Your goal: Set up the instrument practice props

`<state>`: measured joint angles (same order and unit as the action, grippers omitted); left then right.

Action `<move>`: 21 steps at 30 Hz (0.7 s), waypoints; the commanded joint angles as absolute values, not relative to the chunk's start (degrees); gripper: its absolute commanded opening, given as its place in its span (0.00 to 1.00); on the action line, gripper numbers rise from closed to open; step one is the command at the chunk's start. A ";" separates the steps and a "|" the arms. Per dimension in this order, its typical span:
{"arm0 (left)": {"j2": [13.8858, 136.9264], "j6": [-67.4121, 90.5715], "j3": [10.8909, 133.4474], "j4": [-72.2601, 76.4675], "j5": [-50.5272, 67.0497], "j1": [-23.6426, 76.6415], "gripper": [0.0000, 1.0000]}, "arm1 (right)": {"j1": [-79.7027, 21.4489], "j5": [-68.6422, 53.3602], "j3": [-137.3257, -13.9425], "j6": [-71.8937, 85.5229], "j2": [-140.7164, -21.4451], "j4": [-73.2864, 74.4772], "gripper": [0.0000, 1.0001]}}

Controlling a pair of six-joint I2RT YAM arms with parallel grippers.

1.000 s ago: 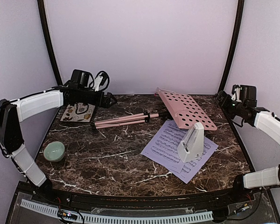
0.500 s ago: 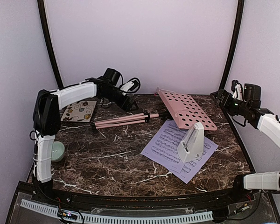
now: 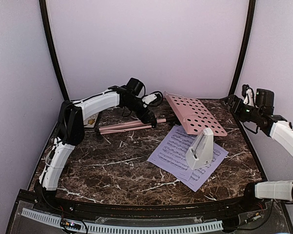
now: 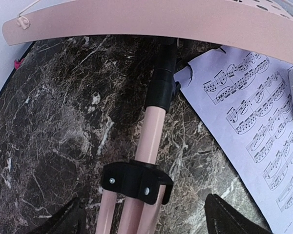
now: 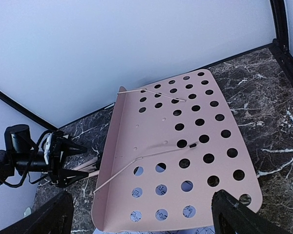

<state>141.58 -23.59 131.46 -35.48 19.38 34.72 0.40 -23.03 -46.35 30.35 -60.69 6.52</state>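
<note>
Left wrist view has the left gripper (image 4: pixel 145 220) spread wide and empty, straddling the folded legs of the music stand (image 4: pixel 154 131) lying on the table (image 4: pixel 63 122), so it should probably centre on those tubes before squeezing.

The pink music stand (image 3: pixel 195 114) is lying flat on the marble table (image 3: pixel 112 165), its folded legs (image 3: pixel 122 126) pointing left. The left gripper (image 3: pixel 150 118) is hovering just over those legs. The metronome (image 3: pixel 200 148) is standing upright on the sheet music (image 3: pixel 173 151). The right gripper (image 3: pixel 232 101) is hanging at the table's far right corner, near the stand.
</note>
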 commanded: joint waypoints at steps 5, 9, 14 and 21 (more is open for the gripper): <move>144.22 -27.15 134.85 -34.85 13.12 36.98 0.86 | 0.87 -24.74 -45.01 29.97 -59.43 4.81 0.99; 145.02 -28.04 135.07 -37.33 10.30 37.00 0.84 | 0.85 -24.78 -44.90 29.94 -58.89 4.75 0.99; 144.94 -26.34 134.56 -41.09 10.70 37.00 0.78 | 0.95 -24.61 -44.48 29.93 -58.57 4.64 0.99; 141.55 -18.05 132.15 -42.40 15.32 37.19 0.63 | 0.92 -24.44 -44.41 29.79 -58.28 4.57 0.99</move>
